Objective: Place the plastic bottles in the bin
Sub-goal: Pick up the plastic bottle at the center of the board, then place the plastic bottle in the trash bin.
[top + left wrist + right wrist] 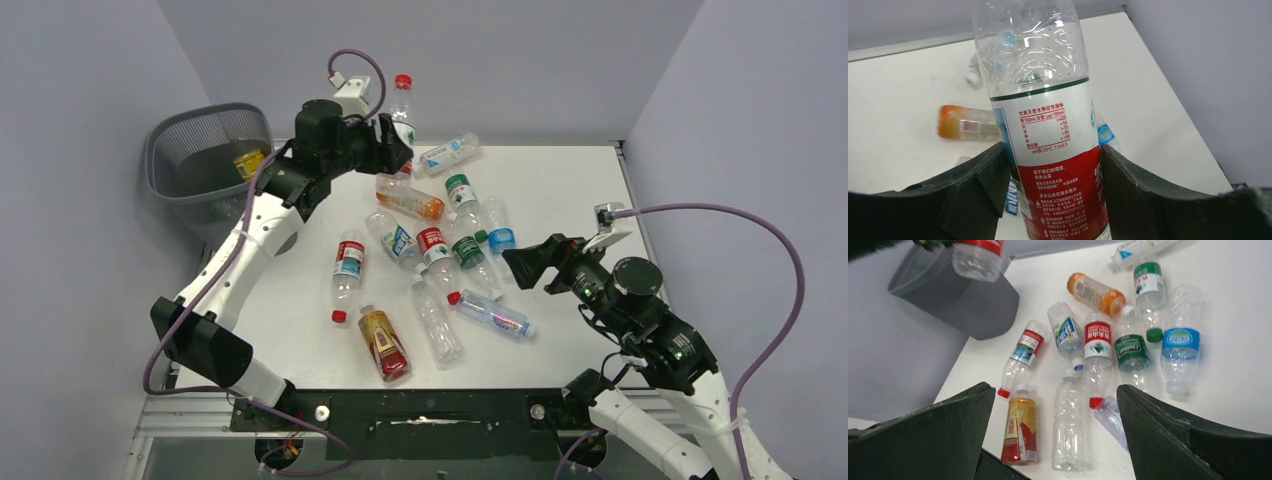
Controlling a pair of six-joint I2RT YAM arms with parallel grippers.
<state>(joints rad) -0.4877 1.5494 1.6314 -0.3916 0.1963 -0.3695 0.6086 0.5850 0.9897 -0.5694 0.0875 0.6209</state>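
Your white worktop (560, 190), littered with plastic bottles (432, 245), sits between grey walls (500, 60); your left claw (392, 145) clamps a red-capped water bottle (402, 108), your right claw (528, 262) stands apart.

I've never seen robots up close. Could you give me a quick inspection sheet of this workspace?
Surface: white table.
Job's things: roughly a dozen plastic bottles lying loose mid-table; one red-capped bottle held cap-up; a yellow bottle already inside the mesh bin at the far left corner.
Clutter: nothing seen.
Grippers: left gripper shut on the red-capped bottle near the bin; right gripper open, empty, near the pile.
Cables: purple cables loop from both wrists.
Surroundings: plain grey walls.
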